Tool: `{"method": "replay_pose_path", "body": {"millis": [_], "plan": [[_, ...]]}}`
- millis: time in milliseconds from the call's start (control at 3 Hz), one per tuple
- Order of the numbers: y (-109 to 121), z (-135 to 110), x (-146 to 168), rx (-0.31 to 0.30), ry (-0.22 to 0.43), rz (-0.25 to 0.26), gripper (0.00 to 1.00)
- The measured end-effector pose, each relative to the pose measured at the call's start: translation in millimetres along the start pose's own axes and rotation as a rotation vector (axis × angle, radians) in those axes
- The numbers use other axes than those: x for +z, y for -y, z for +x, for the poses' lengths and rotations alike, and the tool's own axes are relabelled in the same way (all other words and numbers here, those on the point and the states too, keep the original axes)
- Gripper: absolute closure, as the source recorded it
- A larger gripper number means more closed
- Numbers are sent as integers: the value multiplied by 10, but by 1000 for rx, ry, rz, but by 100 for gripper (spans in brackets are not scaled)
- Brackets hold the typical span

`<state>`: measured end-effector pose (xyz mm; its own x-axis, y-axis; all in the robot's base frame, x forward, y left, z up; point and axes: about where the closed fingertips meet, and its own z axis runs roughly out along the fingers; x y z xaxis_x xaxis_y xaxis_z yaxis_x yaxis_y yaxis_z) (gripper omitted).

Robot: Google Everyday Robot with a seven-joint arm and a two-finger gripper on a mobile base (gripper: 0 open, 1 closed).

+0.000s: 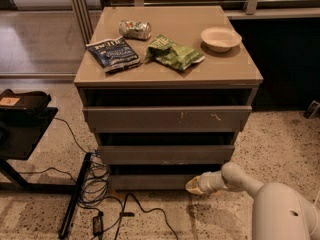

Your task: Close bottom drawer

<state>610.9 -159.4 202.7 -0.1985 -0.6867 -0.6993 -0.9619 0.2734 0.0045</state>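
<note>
1. The bottom drawer (150,182) is the lowest of the three in the grey-taupe cabinet (255,91). Its plain front panel sits just above the speckled floor (280,144).
2. A dark gap shows between this panel and the middle drawer front (165,154) above it. The top drawer front (167,118), with white scratch marks, juts out furthest.
3. The pincer (196,185) is low at the right end of the bottom drawer's front panel, right against it, at the tip of the white arm (240,180) that comes in from the lower right.
4. Whether the pincer is wide or narrow cannot be told; it holds nothing that can be seen.
5. On the tabletop (235,69) lie a crushed can (135,29), a blue snack bag (113,54), a green snack bag (172,54) and a white bowl (220,38).
6. Left of the cabinet stands a black side table (25,129), with cables (95,184) on the floor beside the drawer's left end.
</note>
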Motion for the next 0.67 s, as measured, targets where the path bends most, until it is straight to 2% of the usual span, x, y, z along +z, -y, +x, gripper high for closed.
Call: {"method": "replay_pose_path", "body": {"millis": [667], "plan": [[-1,0,1,0,0,0,12]]}}
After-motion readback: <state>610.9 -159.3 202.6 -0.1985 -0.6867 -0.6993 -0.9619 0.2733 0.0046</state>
